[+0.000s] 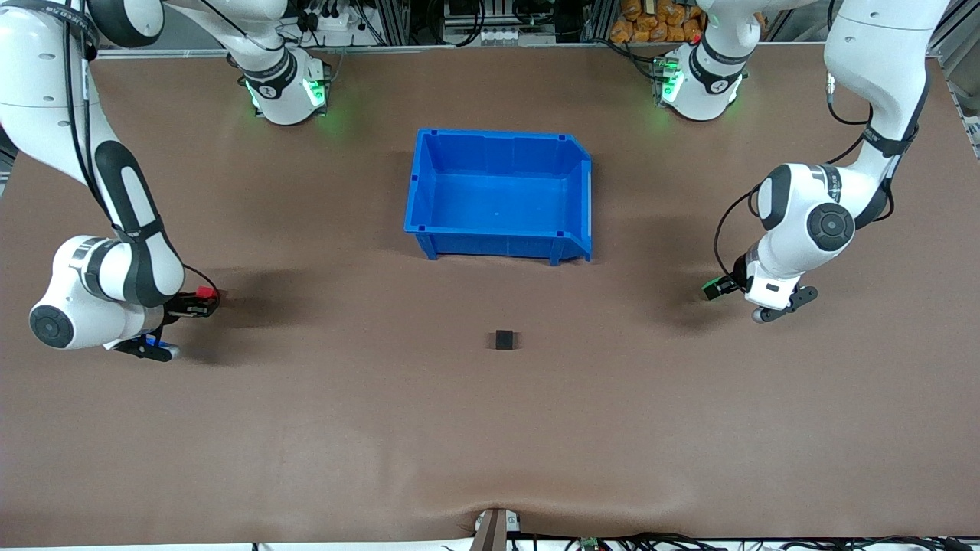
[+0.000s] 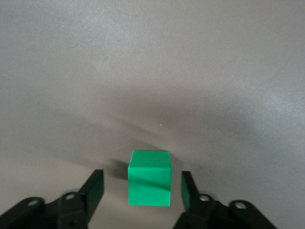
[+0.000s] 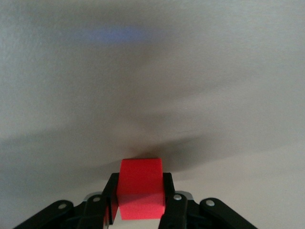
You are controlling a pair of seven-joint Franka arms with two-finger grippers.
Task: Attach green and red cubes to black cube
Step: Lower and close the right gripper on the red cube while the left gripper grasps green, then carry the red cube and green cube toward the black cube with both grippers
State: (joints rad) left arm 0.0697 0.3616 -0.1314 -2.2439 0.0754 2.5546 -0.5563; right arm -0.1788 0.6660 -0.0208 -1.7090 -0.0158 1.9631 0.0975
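Fingers [image 3: 110,200] of the right gripper [image 3: 140,202] pinch the red cube [image 3: 141,193], while the left gripper [image 2: 143,195] straddles the green cube [image 2: 149,183] with gaps, both well apart from the black cube [image 1: 504,339] mid-table.

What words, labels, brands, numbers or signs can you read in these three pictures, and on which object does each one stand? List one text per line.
No text can be read.
Small round marks on the arm bases near their green lights: too small to read.
Green cube, red cube, black cube, blue bin: no print visible.
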